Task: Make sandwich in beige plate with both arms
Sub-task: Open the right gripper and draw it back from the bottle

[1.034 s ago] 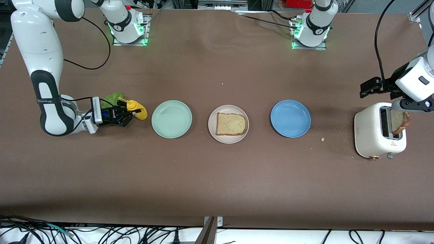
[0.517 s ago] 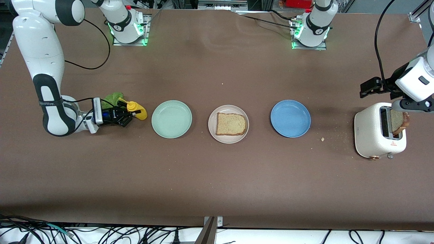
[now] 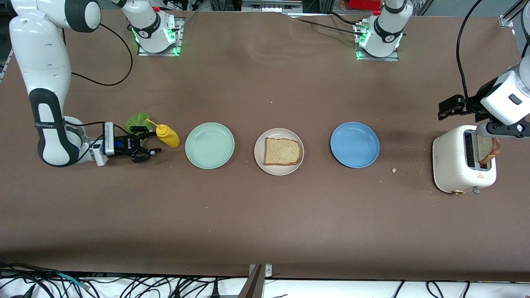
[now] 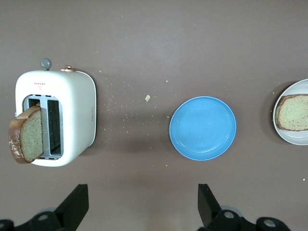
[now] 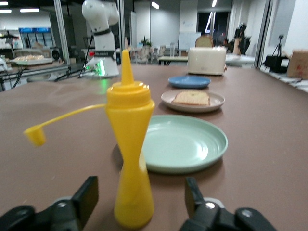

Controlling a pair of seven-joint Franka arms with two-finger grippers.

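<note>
The beige plate (image 3: 260, 160) sits mid-table with one bread slice (image 3: 282, 151) lying flat on it. A second bread slice (image 3: 486, 150) sticks up out of the white toaster (image 3: 457, 161) at the left arm's end. The green lettuce (image 3: 138, 121) lies at the right arm's end, beside a yellow mustard bottle (image 3: 167, 135). My right gripper (image 3: 148, 143) is low over the table and open. The upright bottle (image 5: 130, 144) stands at its fingertips with a gap on each side. My left gripper (image 3: 449, 108) hangs open and holds nothing, high above the table beside the toaster (image 4: 72, 115).
A mint green plate (image 3: 209, 145) lies between the bottle and the beige plate. A blue plate (image 3: 355, 144) lies between the beige plate and the toaster. Crumbs (image 3: 394, 169) dot the brown table near the toaster. The bottle's cap (image 5: 34, 134) dangles on its strap.
My right gripper has opened, let go of the mustard bottle and drawn back toward the right arm's end. The bottle now stands free. The left arm has stayed put.
</note>
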